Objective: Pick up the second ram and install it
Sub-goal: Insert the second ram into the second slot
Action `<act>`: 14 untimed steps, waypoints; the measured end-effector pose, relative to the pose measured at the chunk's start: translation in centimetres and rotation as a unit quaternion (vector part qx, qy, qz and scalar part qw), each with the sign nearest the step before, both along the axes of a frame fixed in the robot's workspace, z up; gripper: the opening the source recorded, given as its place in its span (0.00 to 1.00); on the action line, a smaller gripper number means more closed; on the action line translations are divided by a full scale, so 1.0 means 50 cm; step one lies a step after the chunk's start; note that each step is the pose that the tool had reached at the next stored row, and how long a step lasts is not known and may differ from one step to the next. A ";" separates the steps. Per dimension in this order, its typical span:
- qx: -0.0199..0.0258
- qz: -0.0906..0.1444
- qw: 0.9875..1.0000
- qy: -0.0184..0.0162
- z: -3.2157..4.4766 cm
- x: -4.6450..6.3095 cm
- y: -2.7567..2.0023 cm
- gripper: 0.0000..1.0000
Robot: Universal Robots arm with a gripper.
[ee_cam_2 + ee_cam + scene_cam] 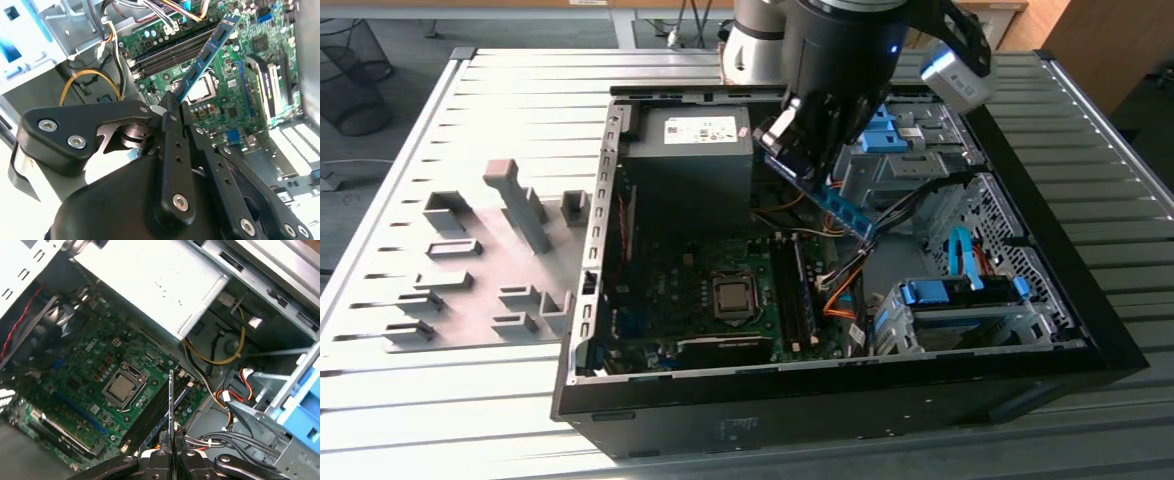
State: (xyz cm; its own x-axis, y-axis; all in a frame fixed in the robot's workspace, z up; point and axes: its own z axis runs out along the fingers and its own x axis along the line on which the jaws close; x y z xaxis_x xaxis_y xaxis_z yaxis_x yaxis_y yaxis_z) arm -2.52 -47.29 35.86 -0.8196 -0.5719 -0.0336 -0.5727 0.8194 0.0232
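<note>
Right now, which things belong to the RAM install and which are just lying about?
Job:
- second ram, held over the motherboard
- gripper, shut on it
- black RAM slots
- motherboard

Lying about:
- grey holder blocks beside the case
- power supply
- blue drive cage

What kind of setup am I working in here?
Likely a lab or workshop bench: an open computer case lies on a slatted metal table, grey holder blocks beside it. The gripper holds the second ram.
</note>
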 end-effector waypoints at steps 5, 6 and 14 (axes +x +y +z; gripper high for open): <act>0.000 -0.055 0.998 0.000 -0.006 0.000 0.0000 0.14; 0.000 -0.073 0.997 0.000 -0.009 0.000 0.0000 0.14; 0.000 -0.146 0.989 0.000 -0.028 0.000 0.0001 0.14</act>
State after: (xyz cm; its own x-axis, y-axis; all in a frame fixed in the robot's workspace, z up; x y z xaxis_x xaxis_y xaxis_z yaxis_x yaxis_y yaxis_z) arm -2.52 -47.28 34.44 -0.9496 -0.3117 -0.0336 -0.3125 0.9496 0.0230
